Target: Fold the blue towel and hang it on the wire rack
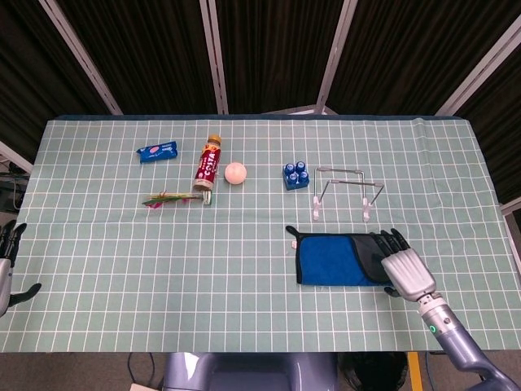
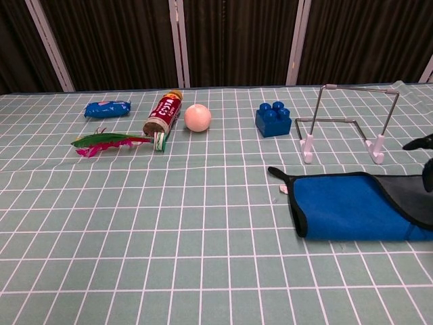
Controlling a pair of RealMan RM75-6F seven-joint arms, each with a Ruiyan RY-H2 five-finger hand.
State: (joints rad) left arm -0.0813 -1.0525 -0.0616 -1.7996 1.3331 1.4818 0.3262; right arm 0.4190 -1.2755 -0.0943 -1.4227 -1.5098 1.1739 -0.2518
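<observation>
Blue towel (image 1: 330, 260) lying flat, black-edged, near wire rack (image 1: 346, 189); right hand (image 1: 404, 266) empty, fingers spread, over right edge.

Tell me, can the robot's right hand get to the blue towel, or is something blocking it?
Probably yes. The right hand hangs open at the right end of the blue towel, fingers over its dark edge, with nothing between them. The wire rack stands apart behind the towel, out of the way.

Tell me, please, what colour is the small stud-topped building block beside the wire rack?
Blue; the small stud-topped building block shows best in the chest view.
</observation>
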